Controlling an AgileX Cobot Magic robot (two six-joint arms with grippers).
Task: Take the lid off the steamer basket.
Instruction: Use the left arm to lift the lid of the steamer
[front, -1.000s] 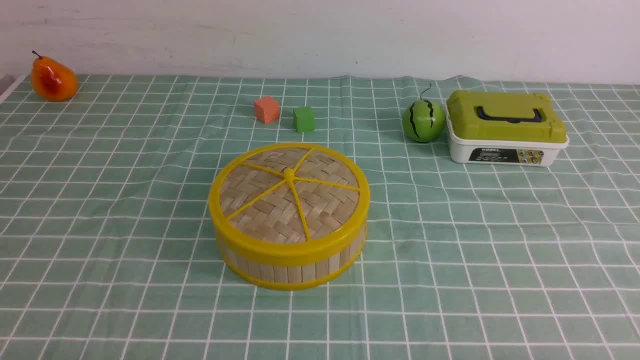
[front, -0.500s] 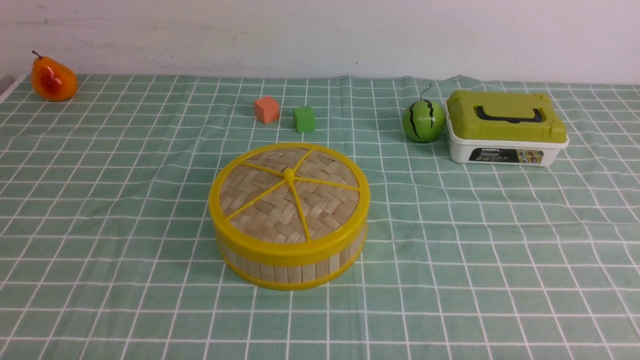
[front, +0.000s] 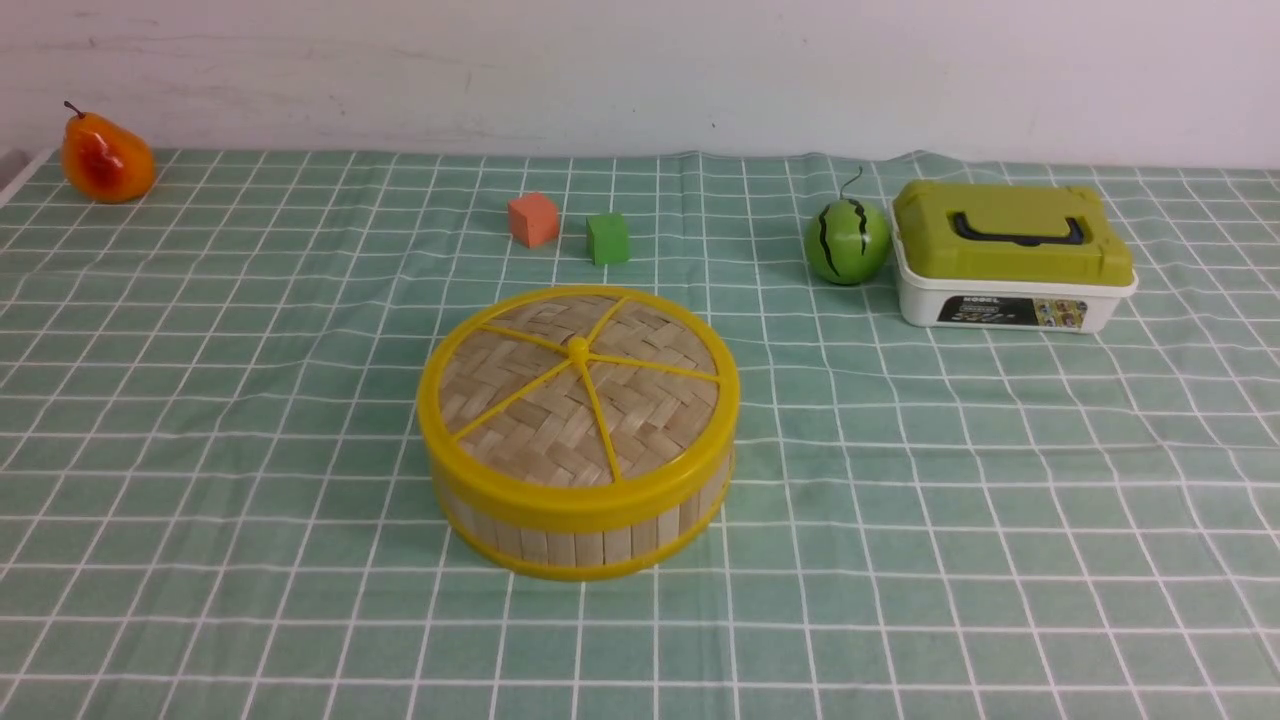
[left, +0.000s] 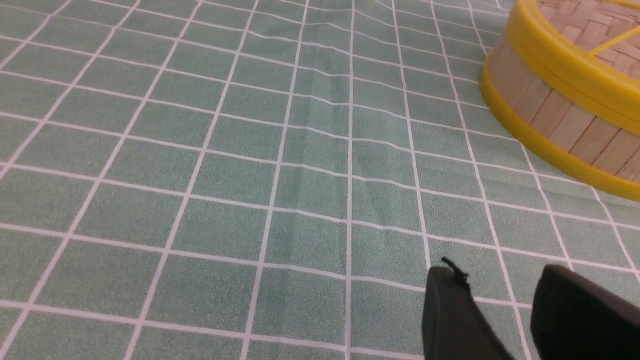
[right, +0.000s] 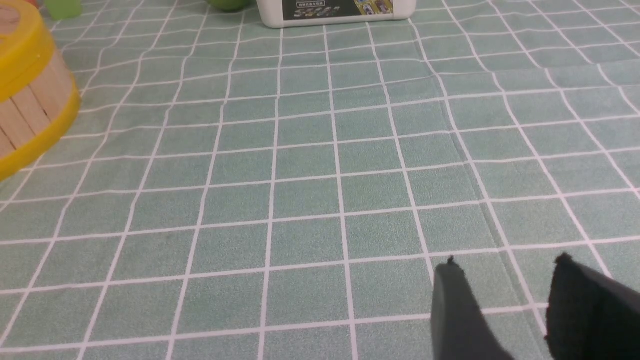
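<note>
The lid (front: 580, 390), a woven bamboo disc with a yellow rim, spokes and centre knob, sits closed on the steamer basket (front: 580, 540) in the middle of the table. Neither arm shows in the front view. In the left wrist view my left gripper (left: 500, 280) is open and empty over bare cloth, well apart from the basket (left: 555, 115) and its lid (left: 570, 65). In the right wrist view my right gripper (right: 505, 272) is open and empty over cloth, far from the basket (right: 25, 115) at that picture's edge.
A white box with an olive-green lid (front: 1010, 255) stands at the back right, a toy watermelon (front: 847, 240) next to it. An orange cube (front: 532, 219) and a green cube (front: 607, 238) lie behind the basket. A pear (front: 105, 158) lies at the back left.
</note>
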